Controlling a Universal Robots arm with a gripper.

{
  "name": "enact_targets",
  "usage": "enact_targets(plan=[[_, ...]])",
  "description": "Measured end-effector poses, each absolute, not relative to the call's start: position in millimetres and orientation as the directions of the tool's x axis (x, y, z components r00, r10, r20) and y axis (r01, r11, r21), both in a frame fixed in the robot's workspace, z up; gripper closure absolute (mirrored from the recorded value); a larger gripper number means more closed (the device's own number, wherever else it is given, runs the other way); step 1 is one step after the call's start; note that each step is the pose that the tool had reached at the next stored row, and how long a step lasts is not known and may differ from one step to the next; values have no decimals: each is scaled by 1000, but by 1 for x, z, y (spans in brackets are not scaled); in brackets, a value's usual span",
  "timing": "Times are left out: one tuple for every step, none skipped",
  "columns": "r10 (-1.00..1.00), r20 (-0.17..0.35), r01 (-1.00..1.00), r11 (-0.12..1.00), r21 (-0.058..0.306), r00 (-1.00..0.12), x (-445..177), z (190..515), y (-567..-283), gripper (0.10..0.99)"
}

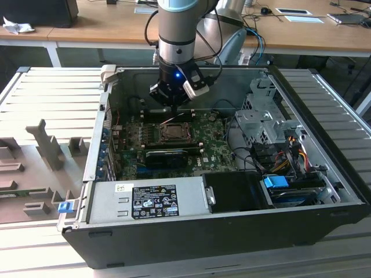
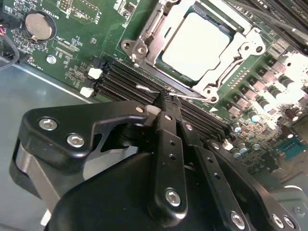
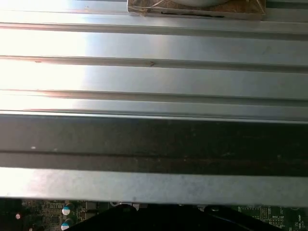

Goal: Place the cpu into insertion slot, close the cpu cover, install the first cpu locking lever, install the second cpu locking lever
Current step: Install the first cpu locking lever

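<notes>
Under its closed silvery cpu cover (image 2: 166, 26), pale square cpu (image 2: 199, 45)

Exterior view overlooks the open case (image 1: 232, 231); wrist views sit close inside.

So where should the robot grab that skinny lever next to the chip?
Take the lever by its thin wire bar, just outside the cover. It sticks out at an angle from the socket's corner, over the black slots, so probably come straight down from above, fingers either side of the wire.
</notes>
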State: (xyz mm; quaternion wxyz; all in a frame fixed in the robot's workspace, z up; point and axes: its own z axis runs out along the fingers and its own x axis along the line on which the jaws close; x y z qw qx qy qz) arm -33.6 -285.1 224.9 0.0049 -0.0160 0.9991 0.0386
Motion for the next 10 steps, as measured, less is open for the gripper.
enact_targets(plan=[[-32, -11, -33, 996, 77, -999, -31, 223, -285, 980], [-33, -11, -34, 996, 77, -999, -29, 222, -284, 980], [-34, -11, -35, 996, 77, -999, -29, 221, -284, 980], [-35, -11, -36, 996, 77, -999, -28, 221, -285, 980], [-36, -11, -37, 996, 77, -999, -27, 220, -284, 980], [-36, -11, -37, 996, 77, -999, -26, 220, -285, 980], [-37, -11, -38, 996, 77, -999, -25, 219, -284, 980], [-37, -11, -38, 996, 77, -999, -24, 219, -284, 980], [-38, -11, -38, 996, 77, -999, -24, 219, -285, 980], [-38, -11, -39, 996, 77, -999, -23, 218, -285, 980]])
